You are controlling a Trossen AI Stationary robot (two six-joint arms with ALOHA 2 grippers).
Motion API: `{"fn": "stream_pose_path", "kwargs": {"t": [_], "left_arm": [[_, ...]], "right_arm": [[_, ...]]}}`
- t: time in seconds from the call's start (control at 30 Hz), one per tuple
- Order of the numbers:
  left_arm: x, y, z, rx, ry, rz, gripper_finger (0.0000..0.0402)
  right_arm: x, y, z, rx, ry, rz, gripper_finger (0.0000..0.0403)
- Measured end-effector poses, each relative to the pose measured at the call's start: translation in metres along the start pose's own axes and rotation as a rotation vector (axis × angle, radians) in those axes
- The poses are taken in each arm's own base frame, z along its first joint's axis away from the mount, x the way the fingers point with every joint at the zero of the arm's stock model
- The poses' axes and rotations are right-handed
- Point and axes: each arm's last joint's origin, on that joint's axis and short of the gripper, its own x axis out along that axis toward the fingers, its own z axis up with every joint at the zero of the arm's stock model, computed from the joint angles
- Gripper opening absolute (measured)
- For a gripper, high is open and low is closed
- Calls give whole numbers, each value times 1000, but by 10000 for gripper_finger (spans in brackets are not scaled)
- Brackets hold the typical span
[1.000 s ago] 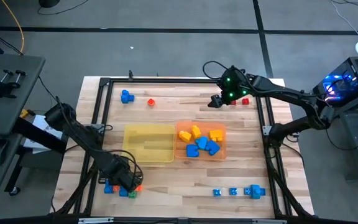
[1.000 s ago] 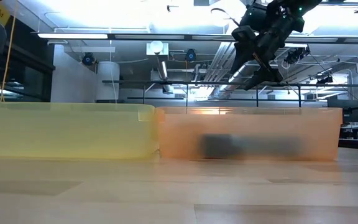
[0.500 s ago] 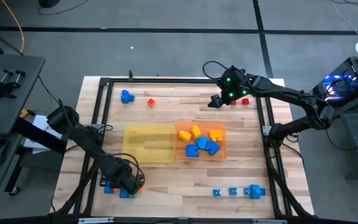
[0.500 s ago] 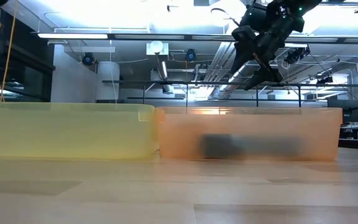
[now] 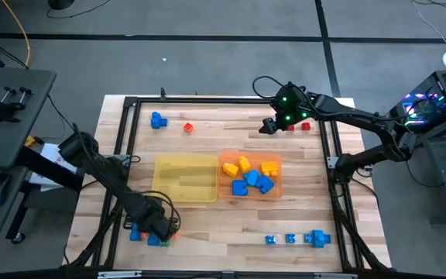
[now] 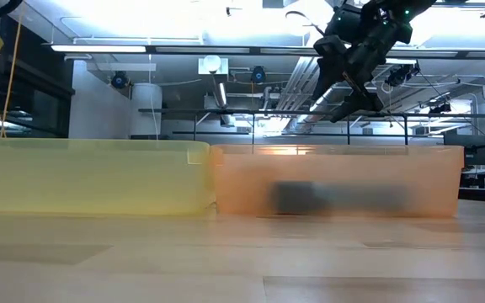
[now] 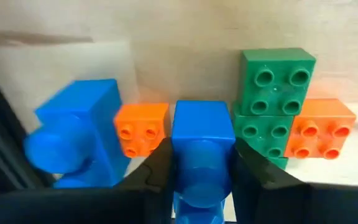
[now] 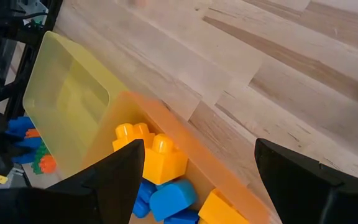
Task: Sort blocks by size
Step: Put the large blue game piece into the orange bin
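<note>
Left gripper [image 5: 157,229] is down at the table's 7 o'clock corner, fingers clenched on a blue block [image 7: 201,146] in a cluster with orange [image 7: 140,127] and green blocks [image 7: 271,102]. Right gripper [image 5: 269,125] hovers around 1 o'clock, fingers spread and holding nothing. Larger blue and yellow blocks [image 5: 248,175] sit in the orange tray [image 5: 224,191] at centre; yellow tray [image 5: 184,179] touches it at its 9 o'clock side.

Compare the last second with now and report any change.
The left gripper closed further. The left gripper stays low over the cluster at the table's near left corner, its fingers around a blue block. The right gripper stays raised and open. The trays and loose blocks lie as before.
</note>
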Motion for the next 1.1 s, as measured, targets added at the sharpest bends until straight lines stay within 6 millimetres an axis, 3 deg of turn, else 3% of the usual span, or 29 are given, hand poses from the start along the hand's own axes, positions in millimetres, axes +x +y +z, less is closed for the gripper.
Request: {"fn": "stream_pose_path", "kwargs": {"t": [0.1,0.27,0.47,0.57,0.67,0.83,0.93,1.1], "left_arm": [[-17,10,5,27,-38,-21,72],[-66,39,25,82,-165,-160,72],[-131,67,73,189,-532,-539,72],[-156,69,102,228,-751,-635,72],[-177,52,126,348,-893,-685,72],[-197,-10,161,640,-1017,-863,72],[-194,-51,177,765,-1030,-1012,72],[-162,-102,190,912,-957,-1111,72]], "right_arm": [[0,0,0,10,0,0,300],[0,1,1,23,1,30,300],[-1,21,13,-7,-76,272,300],[-5,35,21,-10,-157,387,300],[-10,48,27,-7,-237,492,300],[-21,60,37,0,-322,646,300],[-26,63,41,1,-360,695,300],[-28,65,41,-52,-383,707,300]]}}
